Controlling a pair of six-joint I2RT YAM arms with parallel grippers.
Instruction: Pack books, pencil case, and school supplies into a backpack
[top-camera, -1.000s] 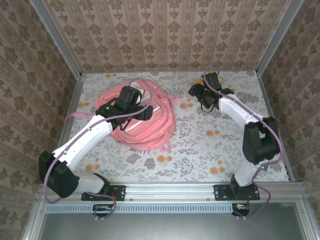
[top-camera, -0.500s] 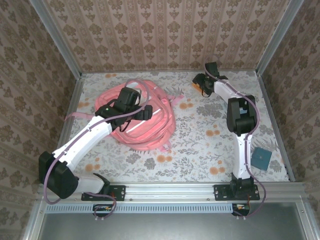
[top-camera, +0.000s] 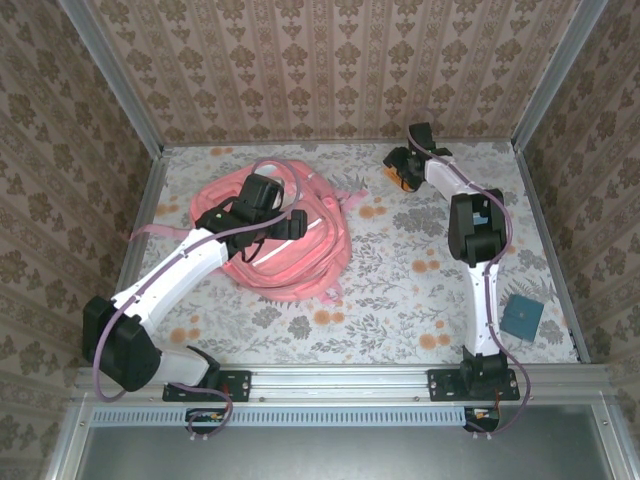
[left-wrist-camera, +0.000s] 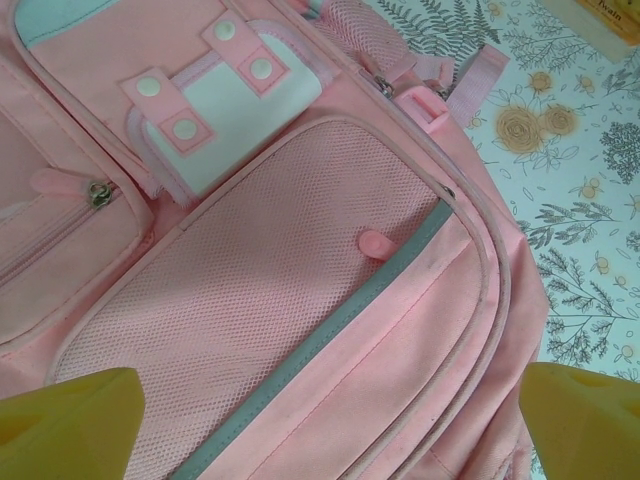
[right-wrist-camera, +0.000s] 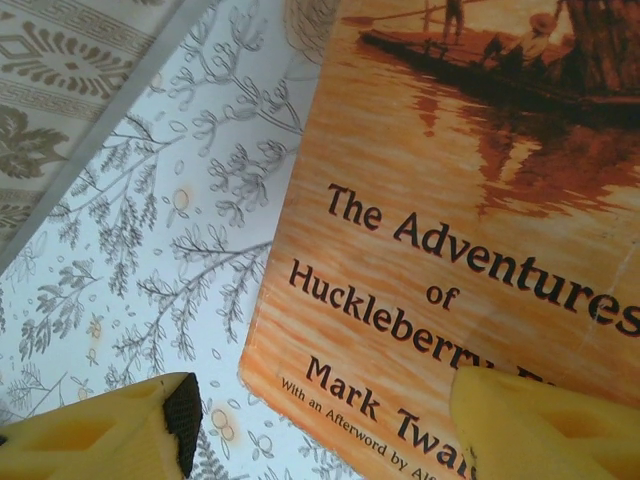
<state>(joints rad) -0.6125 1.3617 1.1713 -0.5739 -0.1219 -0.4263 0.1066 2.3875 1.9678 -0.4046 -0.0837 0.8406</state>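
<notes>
Near right table edge: dark book (top-camera: 522, 318) lying flat, open table (top-camera: 400, 290) around.
Mid-left: left gripper (top-camera: 287, 222) spread wide above pink backpack (left-wrist-camera: 330, 300).
Far, beside back wall: right gripper (right-wrist-camera: 320, 425) parted, straddling orange booklet (right-wrist-camera: 450, 250) edge.

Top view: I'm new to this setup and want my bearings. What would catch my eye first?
The big pink backpack lies left of centre on the flowery table, with the left gripper hovering over its mesh pocket, jaws wide. Next comes the orange book at the far edge, right of centre, with the right gripper above its corner, jaws open.
</notes>
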